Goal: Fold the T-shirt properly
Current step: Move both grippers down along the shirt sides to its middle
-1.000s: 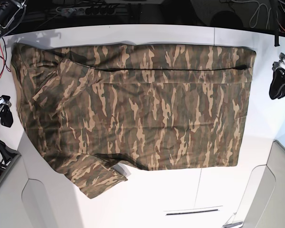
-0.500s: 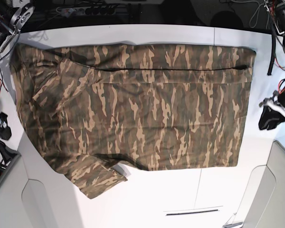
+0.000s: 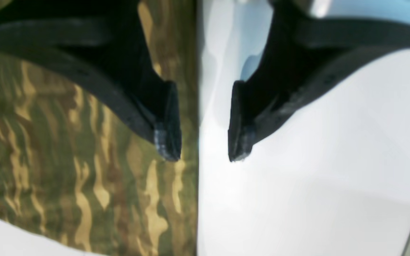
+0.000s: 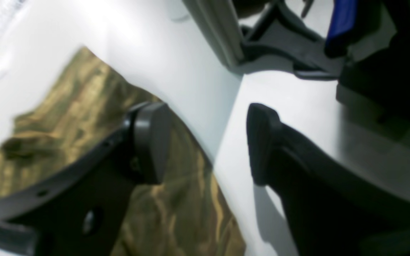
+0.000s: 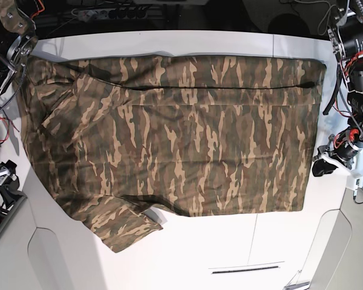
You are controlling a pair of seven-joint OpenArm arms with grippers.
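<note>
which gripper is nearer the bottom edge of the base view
The right tool, at that view's left; the left tool, at its right, sits slightly higher.

texts: none legible | labels: none legible | numbers: none legible

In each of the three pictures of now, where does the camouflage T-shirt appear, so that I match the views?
Base view: the T-shirt spreads across the middle, nearly from side to side.
Left wrist view: it fills the left half, ending at a straight, upright edge.
Right wrist view: it runs from the upper left down to the bottom centre.
Shared landmark: the pale tabletop directly beside the shirt's edge, in all three.
</note>
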